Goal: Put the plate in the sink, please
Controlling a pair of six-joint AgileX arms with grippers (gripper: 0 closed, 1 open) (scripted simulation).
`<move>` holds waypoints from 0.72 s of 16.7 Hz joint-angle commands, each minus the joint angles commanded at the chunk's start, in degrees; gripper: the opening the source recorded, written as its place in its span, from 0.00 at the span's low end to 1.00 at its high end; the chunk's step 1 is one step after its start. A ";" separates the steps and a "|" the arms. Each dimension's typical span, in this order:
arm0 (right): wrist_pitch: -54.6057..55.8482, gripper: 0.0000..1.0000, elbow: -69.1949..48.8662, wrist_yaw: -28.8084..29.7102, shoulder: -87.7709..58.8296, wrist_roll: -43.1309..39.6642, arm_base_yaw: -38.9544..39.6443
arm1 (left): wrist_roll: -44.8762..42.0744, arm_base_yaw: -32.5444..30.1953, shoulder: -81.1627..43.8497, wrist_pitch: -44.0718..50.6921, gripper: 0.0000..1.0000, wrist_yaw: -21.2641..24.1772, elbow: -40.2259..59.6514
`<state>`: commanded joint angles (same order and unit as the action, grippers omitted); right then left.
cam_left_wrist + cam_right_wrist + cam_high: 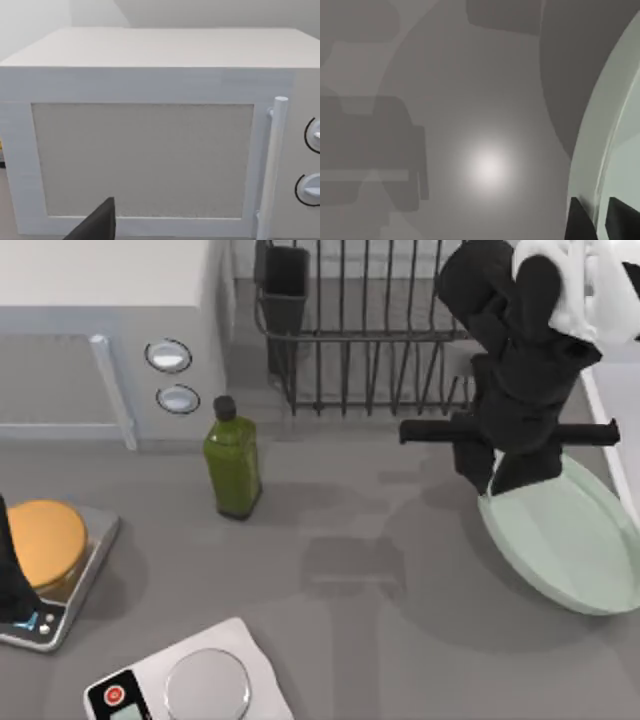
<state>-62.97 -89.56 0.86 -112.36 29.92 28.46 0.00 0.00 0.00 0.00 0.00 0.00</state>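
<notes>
Gripping the plate (pixel 575 540) by its far-left rim, the right gripper (pixel 492 480) holds it tilted above the worktop (pixel 380 570) at the right side, so pickup looks done and the carry to the sink (pixel 612 410) remains. Left arm sits parked by the microwave (pixel 150 150); the dish rack (pixel 370 330) crowds the path behind.

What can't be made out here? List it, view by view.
The sink, top view: mostly cut off by the right edge, inside unseen.
The plate, top view: right side cut off by the edge, and the gripped rim is hidden under the right hand.
The left hand, top view: cut off by the left edge.
The dish rack, top view: right end hidden by the right arm.
</notes>
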 joint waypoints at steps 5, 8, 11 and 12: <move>-24.08 0.00 -23.78 -0.03 0.49 -0.33 -0.32 | 0.00 0.00 0.00 0.00 1.00 0.00 0.00; -33.07 0.00 -32.70 -0.04 1.35 -0.65 -0.63 | 0.00 0.00 0.00 0.00 1.00 0.00 0.00; -36.63 0.00 -36.22 -0.05 1.99 -0.86 -0.83 | 0.00 0.00 0.00 0.00 1.00 0.00 0.00; -36.69 0.00 -36.28 -0.05 2.00 -0.86 -0.84 | 0.00 0.00 0.00 0.00 1.00 0.00 0.00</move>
<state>-99.66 -125.84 0.80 -110.36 29.06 27.62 0.00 0.00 0.00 0.00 0.00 0.00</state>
